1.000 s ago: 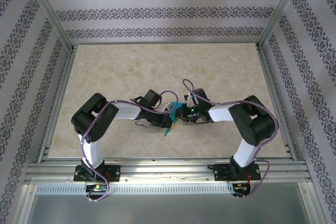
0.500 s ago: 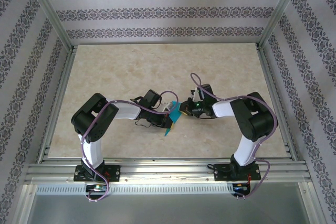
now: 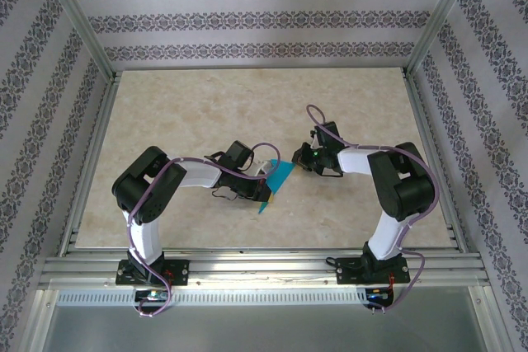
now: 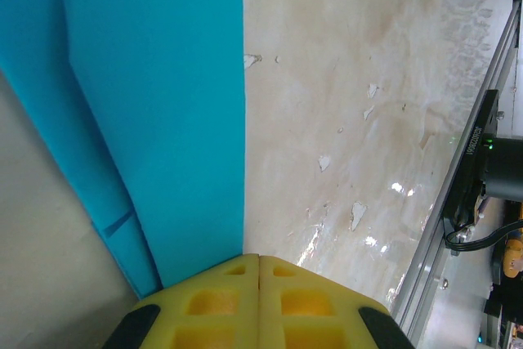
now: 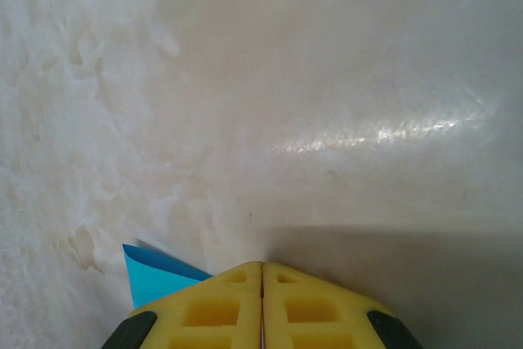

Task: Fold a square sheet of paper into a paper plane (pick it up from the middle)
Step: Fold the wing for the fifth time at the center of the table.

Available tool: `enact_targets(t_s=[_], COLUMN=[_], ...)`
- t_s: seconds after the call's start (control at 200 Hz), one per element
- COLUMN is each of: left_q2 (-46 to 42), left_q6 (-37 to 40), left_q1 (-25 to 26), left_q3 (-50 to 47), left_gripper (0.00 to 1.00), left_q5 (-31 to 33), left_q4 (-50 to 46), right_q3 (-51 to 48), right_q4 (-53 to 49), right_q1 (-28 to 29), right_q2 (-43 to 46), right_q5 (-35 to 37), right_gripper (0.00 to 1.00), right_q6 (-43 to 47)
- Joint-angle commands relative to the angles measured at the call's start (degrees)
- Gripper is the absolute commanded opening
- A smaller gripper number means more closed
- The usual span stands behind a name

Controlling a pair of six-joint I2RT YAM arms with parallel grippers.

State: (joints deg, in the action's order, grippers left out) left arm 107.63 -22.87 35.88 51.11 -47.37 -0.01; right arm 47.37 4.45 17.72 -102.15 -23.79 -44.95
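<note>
left claw (image 4: 259,259) closed, tip at folded teal-blue paper sheet (image 4: 155,104) | right claw (image 5: 262,269) closed, empty | we should press creases slowly, evenly

My right gripper (image 3: 299,157) has gone to a corner of the paper plane (image 3: 279,176). One second ago its fingers were on the right side of the plane and hid a part of it. Half a second ago they touched only the plane's right edge. Now they stand to the right of the plane, just at its corner. My right forearm has swung away from the plane, and its cable loop went with it. The plane's upper face now shows as one flat teal surface.
</note>
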Motion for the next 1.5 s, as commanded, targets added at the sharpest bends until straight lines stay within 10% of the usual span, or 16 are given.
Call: enact_targets(t_s=[0.0,0.33,0.664,1.494], left_q2=[1.7,1.7,1.3,-5.1], left_q6=[1.4,0.8,0.1,1.5], left_q1=[-0.2,-0.2,-0.2,-0.2], left_q3=[-3.0,-2.9,-3.4,-5.4], left_gripper=[0.0,0.0,0.0,0.0], left_q5=[2.0,2.1,2.2,-1.0], left_q4=[-9.8,-9.1,-8.0,-15.5], right_q3=[2.8,-3.4,-7.2,-8.0], right_q4=[-5.3,-3.9,3.9,2.0], right_q1=[-1.3,3.0,12.5,12.3], right_q2=[2.5,17.4,10.5,1.3], right_q5=[4.9,6.7,0.1,4.0], right_gripper=[0.09,0.1,0.05,0.0], right_q6=[2.9,2.0,-4.8,-5.2])
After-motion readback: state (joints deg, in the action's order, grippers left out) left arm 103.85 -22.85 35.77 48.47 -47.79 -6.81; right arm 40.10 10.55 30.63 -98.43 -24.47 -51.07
